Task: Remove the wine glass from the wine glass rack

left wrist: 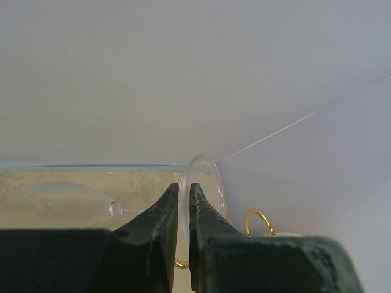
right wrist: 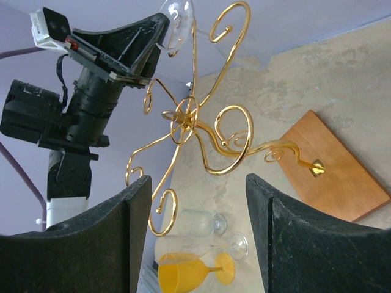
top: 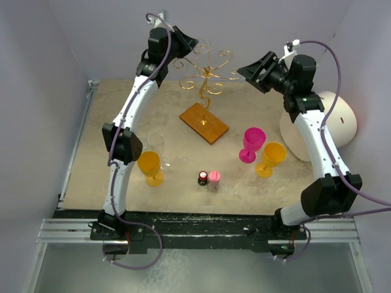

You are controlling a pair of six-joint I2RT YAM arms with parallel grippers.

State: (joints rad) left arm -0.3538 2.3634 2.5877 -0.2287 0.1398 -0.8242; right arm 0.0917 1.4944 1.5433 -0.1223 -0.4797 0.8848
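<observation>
left fingers [left wrist: 162, 213] clamp wine glass [left wrist: 206, 180] foot, plain in left wrist view, right fingers [right wrist: 104, 238] spread wide facing rack [right wrist: 333, 168]

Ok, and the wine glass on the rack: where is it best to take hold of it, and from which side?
Probably the foot end of the wine glass, from the left of the rack, as the left gripper sits: the thin foot rim fits between narrow fingers, while the bowl is wide, round and likely slippery.
</observation>
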